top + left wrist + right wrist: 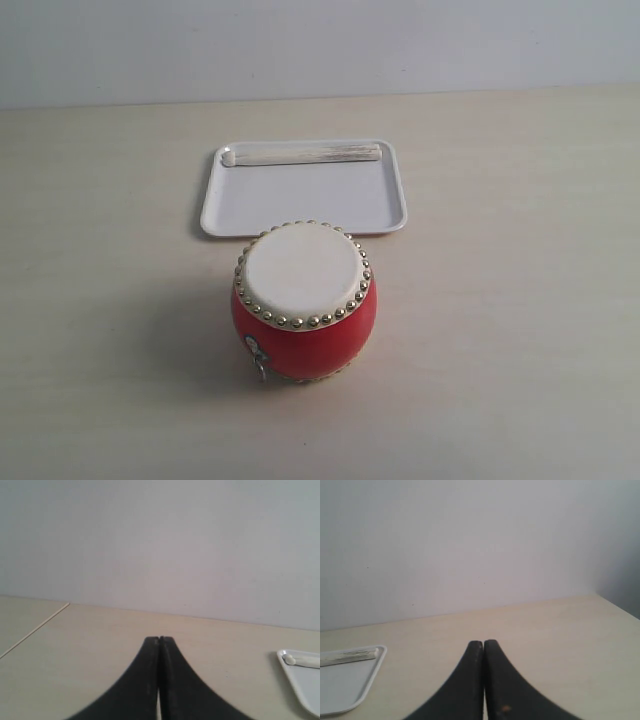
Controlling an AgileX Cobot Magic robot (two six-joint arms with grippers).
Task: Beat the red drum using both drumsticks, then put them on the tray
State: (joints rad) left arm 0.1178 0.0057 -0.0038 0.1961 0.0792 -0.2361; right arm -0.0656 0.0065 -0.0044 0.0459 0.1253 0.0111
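Left gripper: fingers pressed together tip to tip, nothing between them. It stood over the bare pale table, left of the tray.

Right gripper: fingers likewise pressed together and holding nothing. It stood over the table to the right of the tray.

The red drum stood upright on the table near the middle, the nearest object in the exterior view. Its cream skin faced up, ringed by gold studs. A small metal ring hung on the near left of the body.

The tray lay flat on the table just beyond the drum, its long side running left to right. The drum's top edge overlapped the tray's near rim in the exterior view. Whether the two touched could not be determined.

The drumsticks lay close together inside the tray, along its far rim and parallel to it. The rounded tips pointed left, close to the far left corner. The rest of the tray floor was bare.

A plain pale wall rose behind the far edge of the table.
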